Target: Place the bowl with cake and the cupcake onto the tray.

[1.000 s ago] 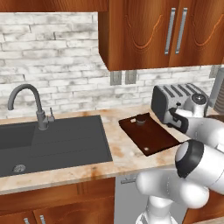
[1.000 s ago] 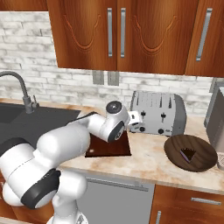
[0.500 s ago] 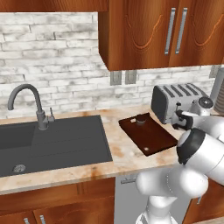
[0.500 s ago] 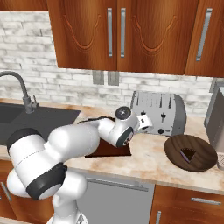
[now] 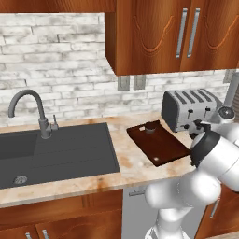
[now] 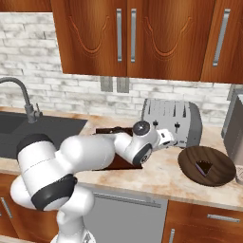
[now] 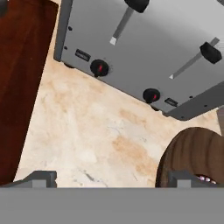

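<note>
The dark brown bowl (image 6: 207, 164) with a purplish cake piece (image 6: 204, 167) sits on the counter right of the toaster. Its rim (image 7: 192, 151) reaches into the lower right of the hand view, just past my right fingertip (image 7: 186, 178). My gripper (image 7: 113, 179) is open and empty, hovering over bare counter in front of the toaster, between tray and bowl. In the right base view the gripper (image 6: 171, 142) hangs left of the bowl. The reddish-brown tray (image 5: 158, 142) lies left of the toaster. The small cupcake (image 5: 150, 127) stands on the tray's far end.
A silver toaster (image 5: 189, 109) stands against the brick wall just behind my hand. A dark sink basin (image 5: 56, 151) with a faucet (image 5: 32, 109) takes the counter's left part. A grey appliance (image 6: 235, 128) stands right of the bowl. Wooden cabinets hang overhead.
My arm has swung right, from above the tray to in front of the toaster, nearer the bowl. The jaws have stayed wide open.
</note>
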